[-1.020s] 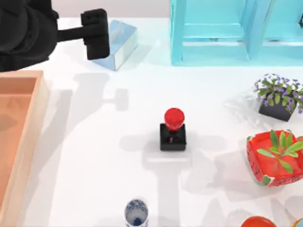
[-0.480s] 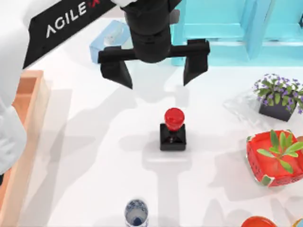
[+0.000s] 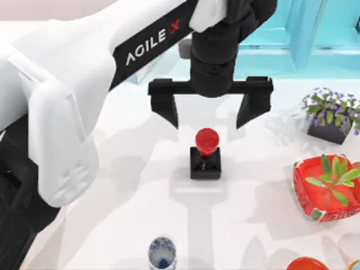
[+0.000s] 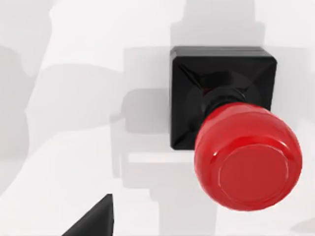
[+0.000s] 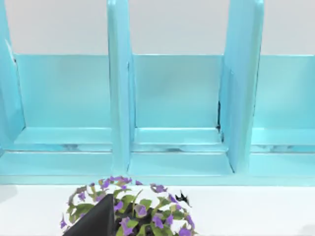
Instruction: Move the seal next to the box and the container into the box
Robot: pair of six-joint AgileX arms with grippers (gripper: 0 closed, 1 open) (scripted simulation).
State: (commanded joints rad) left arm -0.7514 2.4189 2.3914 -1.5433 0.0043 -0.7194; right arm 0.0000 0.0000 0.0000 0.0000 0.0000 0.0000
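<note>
As left gripper (image 3: 209,108) neared, seal (image 3: 206,153) unmoved

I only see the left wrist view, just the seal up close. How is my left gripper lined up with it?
Observer: In the top view, the left gripper is open, jaws spread wide, just beyond the seal toward the blue shelf.
Operator: Where is the container?
Observer: The container stands at the top view's bottom edge, left of the seal and apart from it.
Operator: Anything on the right?
Observer: A red bowl with a plant, well clear.
</note>
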